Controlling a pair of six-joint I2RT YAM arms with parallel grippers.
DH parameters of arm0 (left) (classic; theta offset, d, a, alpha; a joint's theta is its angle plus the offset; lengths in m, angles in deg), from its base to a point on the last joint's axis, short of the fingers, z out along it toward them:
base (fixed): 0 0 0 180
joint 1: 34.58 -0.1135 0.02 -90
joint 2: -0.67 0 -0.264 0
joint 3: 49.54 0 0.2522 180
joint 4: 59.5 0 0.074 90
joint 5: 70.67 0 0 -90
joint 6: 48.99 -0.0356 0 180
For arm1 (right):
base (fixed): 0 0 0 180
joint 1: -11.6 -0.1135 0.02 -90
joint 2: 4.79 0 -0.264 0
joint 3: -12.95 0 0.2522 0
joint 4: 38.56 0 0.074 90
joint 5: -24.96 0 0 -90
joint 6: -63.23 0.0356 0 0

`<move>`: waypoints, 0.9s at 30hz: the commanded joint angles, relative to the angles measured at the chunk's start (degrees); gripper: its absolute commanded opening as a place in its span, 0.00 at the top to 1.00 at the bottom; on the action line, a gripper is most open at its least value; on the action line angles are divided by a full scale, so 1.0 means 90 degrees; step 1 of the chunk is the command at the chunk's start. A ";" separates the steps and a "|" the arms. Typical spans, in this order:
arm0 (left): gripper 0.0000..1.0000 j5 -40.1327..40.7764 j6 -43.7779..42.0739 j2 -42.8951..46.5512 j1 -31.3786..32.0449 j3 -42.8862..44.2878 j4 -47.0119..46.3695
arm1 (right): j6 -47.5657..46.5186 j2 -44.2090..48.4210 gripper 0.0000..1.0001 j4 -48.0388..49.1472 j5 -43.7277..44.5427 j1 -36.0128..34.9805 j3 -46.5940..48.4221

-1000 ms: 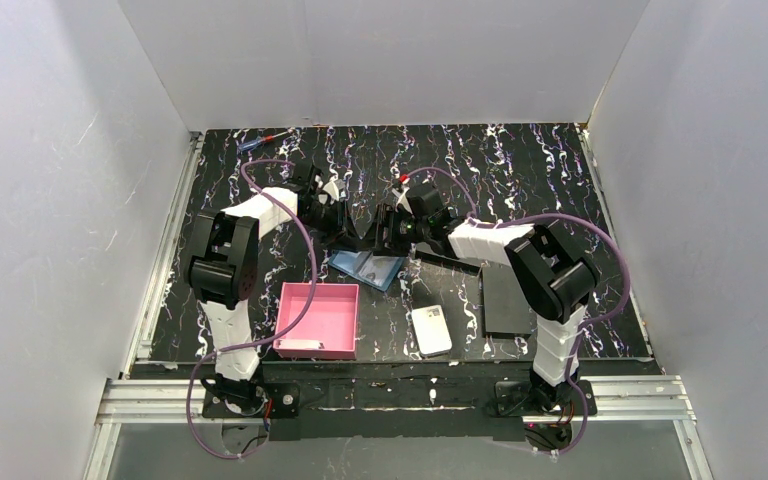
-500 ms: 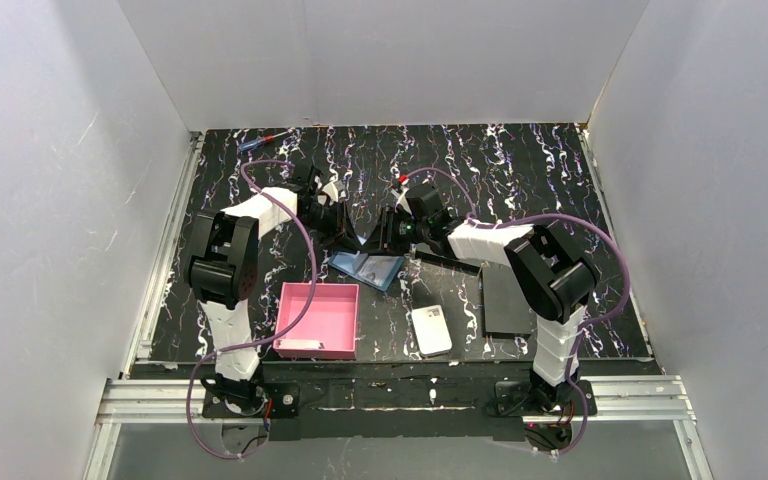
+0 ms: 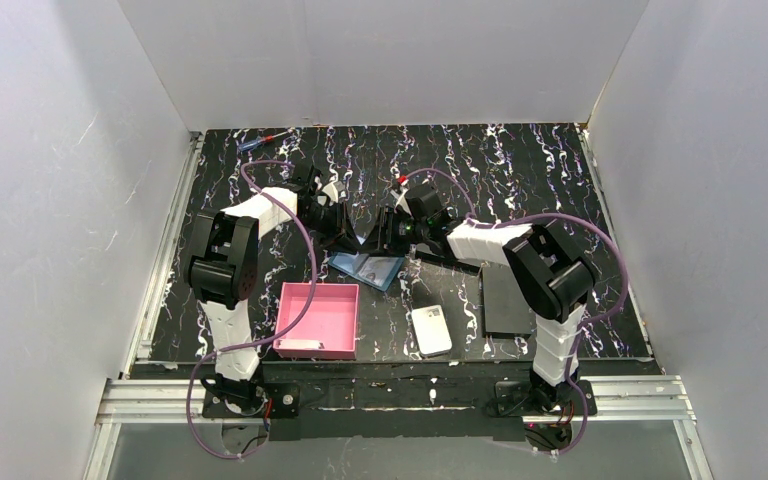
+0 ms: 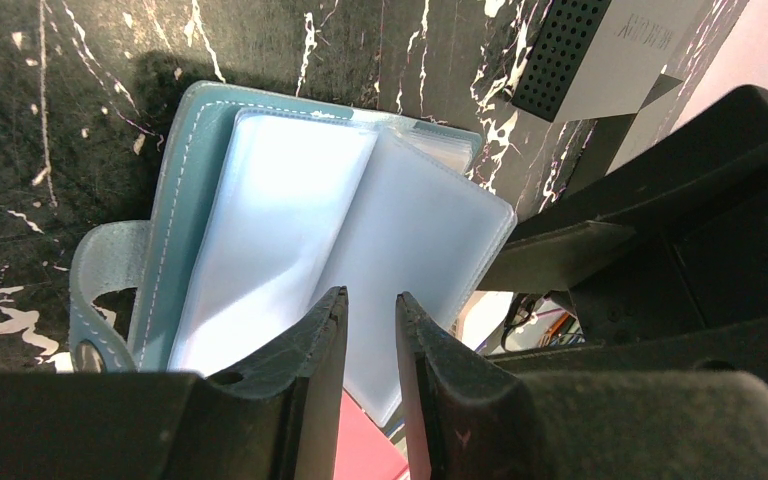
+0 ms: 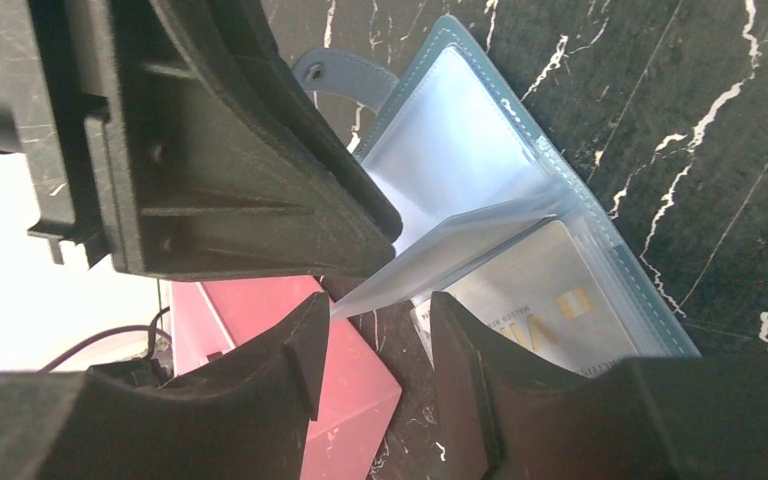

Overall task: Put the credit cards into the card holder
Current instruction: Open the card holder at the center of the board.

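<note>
Card holder: our teal card holder [image 3: 367,267] lies open on the desk [image 3: 530,170], about mid-desk, just beyond the pink tray [image 3: 317,312], clear sleeves facing up.
Credit card: one pale credit card [image 5: 550,290] sits inside a sleeve pocket.
Lifted sleeve: one sleeve leaf [image 5: 440,255] stands up off the rest, and its free edge reaches between the right hand's fingers.
Right hand [image 5: 380,305]: fingers moderately apart on either side of that edge, not clamped on it.
Left hand [image 4: 370,300]: narrow, with just a slim gap, over the sleeves. We can't tell if it's touching them.
Room: the hands crowd in tip to tip. The widest bare desk is toward the back wall.
Desk: black with white marbling. A white block [image 3: 431,330] and a black rectangle [image 3: 507,297] lie near our right arm, with white walls on three sides.
Views: the right wrist shows the card best. The top view hides only part of the sleeves under the hands.
</note>
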 commanded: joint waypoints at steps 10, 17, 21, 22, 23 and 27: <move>0.74 0.0057 -0.0203 0.0307 0.0032 0.0148 0.0239 | -0.0200 -0.0087 0.59 -0.0107 0.0115 -0.0054 0.0173; 0.53 0.0398 -0.0621 0.0580 0.0022 0.0251 0.0572 | -0.0230 0.0020 0.62 -0.0077 0.0068 -0.0044 0.0047; 0.40 0.0833 -0.1121 0.0909 0.0039 0.0240 0.0812 | -0.0206 0.0059 0.63 -0.0057 0.0080 -0.0021 0.0013; 0.39 0.1097 -0.1294 0.0954 0.0070 0.0277 0.0942 | -0.0197 0.0060 0.63 -0.0052 0.0078 -0.0003 0.0003; 0.38 0.1471 -0.1458 0.0990 0.0090 0.0340 0.1090 | -0.0185 0.0057 0.63 -0.0034 0.0070 0.0029 -0.0015; 0.39 0.1975 -0.1891 0.1117 0.0157 0.0359 0.1327 | -0.0211 0.0032 0.67 -0.0012 -0.0009 0.0116 -0.0008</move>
